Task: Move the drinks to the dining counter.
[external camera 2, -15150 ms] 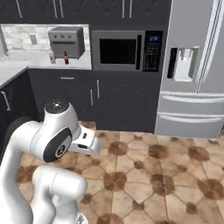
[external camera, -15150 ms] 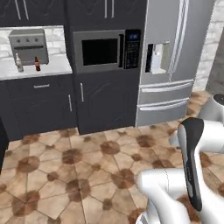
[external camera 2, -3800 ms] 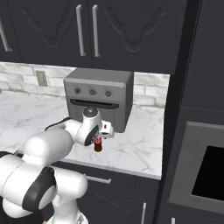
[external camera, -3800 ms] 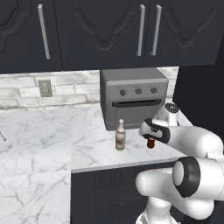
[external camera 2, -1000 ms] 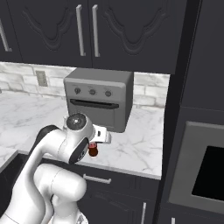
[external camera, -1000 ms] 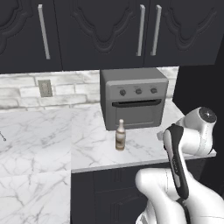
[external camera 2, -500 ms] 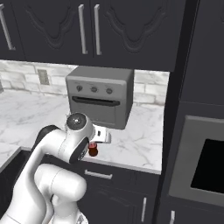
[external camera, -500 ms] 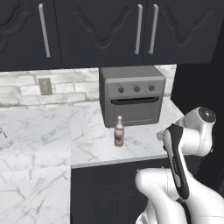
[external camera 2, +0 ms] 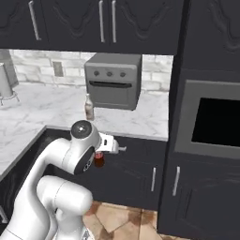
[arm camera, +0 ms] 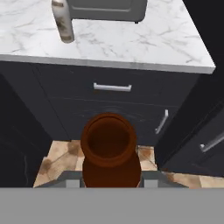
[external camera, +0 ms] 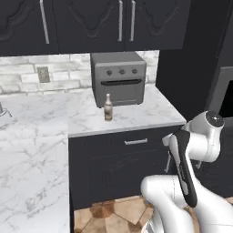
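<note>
— Over by the marble tabletop (external camera: 136, 116), what's still standing there?

— One cream-beige bottle (external camera: 108, 107), upright, just in front of the grey toaster oven (external camera: 119, 77), near its left corner. It is set back from the front edge, with bare marble on both sides of it.

— And the arm?

— Its end effector (external camera 2: 99, 158) hangs off the tabletop, out in front of the dark drawer fronts and below the marble edge. It is clenched around the dark brown bottle (arm camera: 110, 151), which I see from above, mouth up, over the patterned floor tiles (arm camera: 59, 155).

— Anything close to it?

— The drawer with the silver bar handle (arm camera: 112, 87) is straight behind the bottle, and dark cabinet doors (external camera 2: 164, 183) run on to the right. A tall dark column with a built-in microwave (external camera 2: 218, 123) stands at the right end of the tabletop, so that side is walled in.

— Open room, then?

— Towards the floor and back from the cabinets. To the left, the marble turns a corner and runs forward along the side (external camera: 32, 159), hemming in that flank.
</note>
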